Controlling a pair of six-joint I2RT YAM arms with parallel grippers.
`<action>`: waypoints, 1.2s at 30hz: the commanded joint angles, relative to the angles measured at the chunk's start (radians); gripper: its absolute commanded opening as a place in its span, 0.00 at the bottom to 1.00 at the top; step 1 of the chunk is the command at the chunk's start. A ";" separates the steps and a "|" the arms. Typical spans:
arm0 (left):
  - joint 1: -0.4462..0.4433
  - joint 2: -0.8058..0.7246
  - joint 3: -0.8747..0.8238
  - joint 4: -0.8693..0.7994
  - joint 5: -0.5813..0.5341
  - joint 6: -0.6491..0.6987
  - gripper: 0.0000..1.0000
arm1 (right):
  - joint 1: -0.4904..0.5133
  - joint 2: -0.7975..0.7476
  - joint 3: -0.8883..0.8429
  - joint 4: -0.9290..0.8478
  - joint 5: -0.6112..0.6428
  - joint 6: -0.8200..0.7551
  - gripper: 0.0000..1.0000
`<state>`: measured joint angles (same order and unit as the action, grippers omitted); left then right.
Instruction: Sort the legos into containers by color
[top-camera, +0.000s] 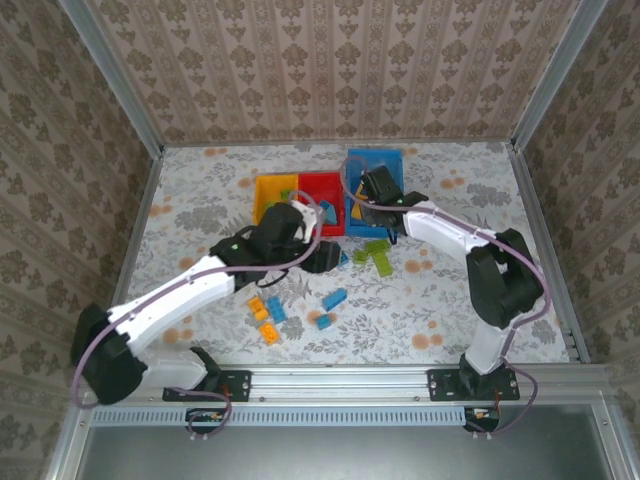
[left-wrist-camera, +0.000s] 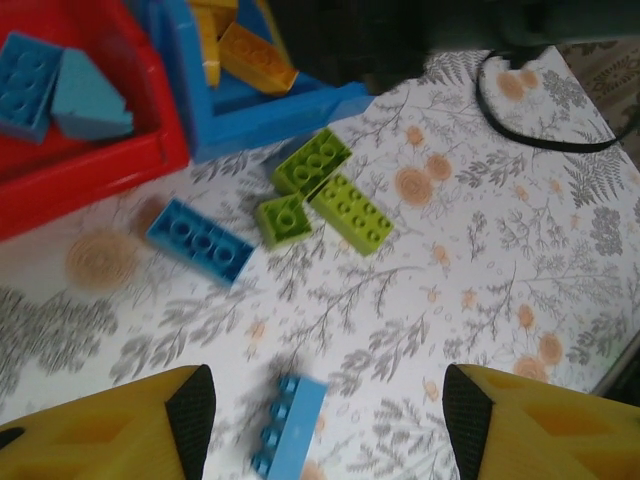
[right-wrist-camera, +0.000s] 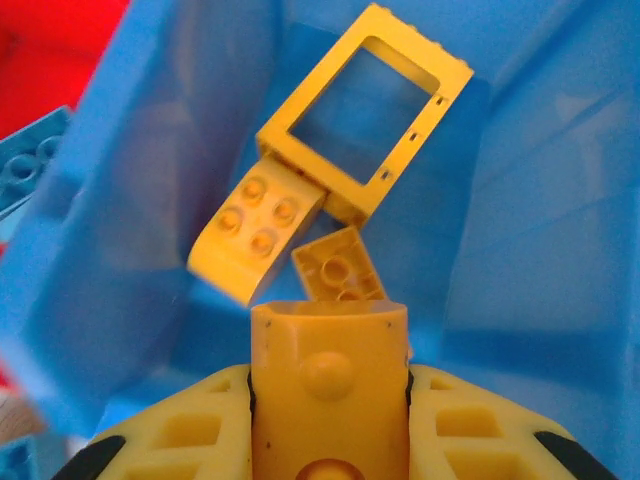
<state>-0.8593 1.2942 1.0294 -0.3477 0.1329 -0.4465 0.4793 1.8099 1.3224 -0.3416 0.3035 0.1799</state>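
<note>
Your yellow brick (right-wrist-camera: 328, 350) stands end-on, long axis along the fingers, pinched tight in the right gripper (right-wrist-camera: 328, 395) over the blue bin (right-wrist-camera: 520, 200), where the frame piece (right-wrist-camera: 330, 172) lies diagonally. Overhead, that arm reaches left. The left gripper (left-wrist-camera: 327, 410) hangs spread wide, empty, above a blue brick (left-wrist-camera: 288, 425).

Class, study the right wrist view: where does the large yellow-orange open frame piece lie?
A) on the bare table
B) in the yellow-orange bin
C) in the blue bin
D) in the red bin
C: the frame piece lies inside the blue bin, with blue walls on all sides of it.
</note>
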 joint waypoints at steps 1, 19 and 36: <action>-0.028 0.080 0.071 0.070 -0.038 0.060 0.66 | -0.017 0.077 0.107 -0.078 0.086 0.030 0.17; -0.036 0.149 0.098 0.097 -0.017 0.060 0.66 | -0.021 0.237 0.307 -0.160 0.143 0.075 0.49; -0.002 0.051 0.004 0.006 -0.067 0.013 0.64 | 0.021 -0.074 0.126 -0.025 0.100 0.064 0.54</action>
<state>-0.8761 1.3884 1.0573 -0.2886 0.0944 -0.4129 0.4900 1.8454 1.5169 -0.4210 0.4133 0.2573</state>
